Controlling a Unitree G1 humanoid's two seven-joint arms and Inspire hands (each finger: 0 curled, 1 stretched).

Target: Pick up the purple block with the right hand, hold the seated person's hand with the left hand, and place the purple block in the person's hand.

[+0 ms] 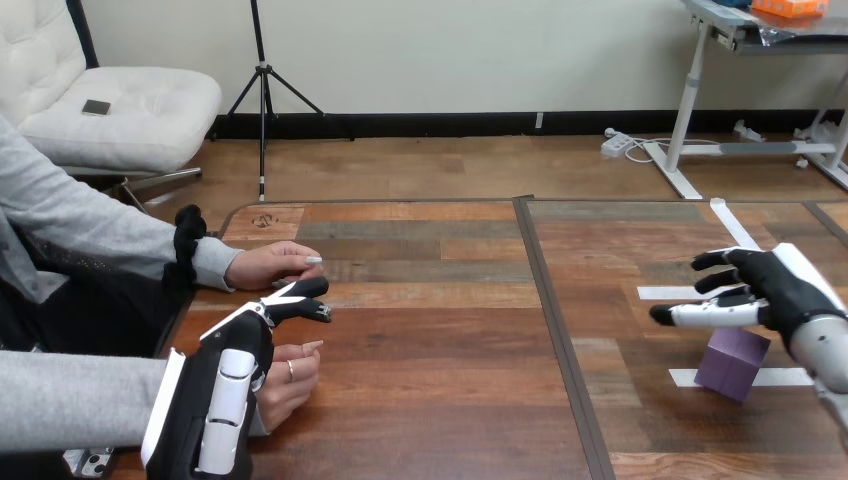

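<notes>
While your left hand (232,388) sits at the left side of the surface (430,340), its fingers reach out fairly straight and loose, closed on nothing. They point into the gap between the person's two hands. The person's nearer hand (292,378) lies just beside your palm, touching or nearly so, and I cannot tell which. The person's farther hand (268,266) rests flat just beyond your fingertips. Neither one is turned palm up to receive anything, so the hold on the person is not yet made.

Far across to the right, the purple block (733,362) stands on the surface over a strip of white tape (686,378), slightly skewed. Your right hand (775,288) hovers just above and behind it, fingers spread wide, gripping nothing.

Watch two things. If you close the right hand from this offset, the fingertips may catch only the block's top edge and tip or push it away. On the left, curling the fingers too quickly could pinch the nearer hand, or close on empty air between the two hands.
</notes>
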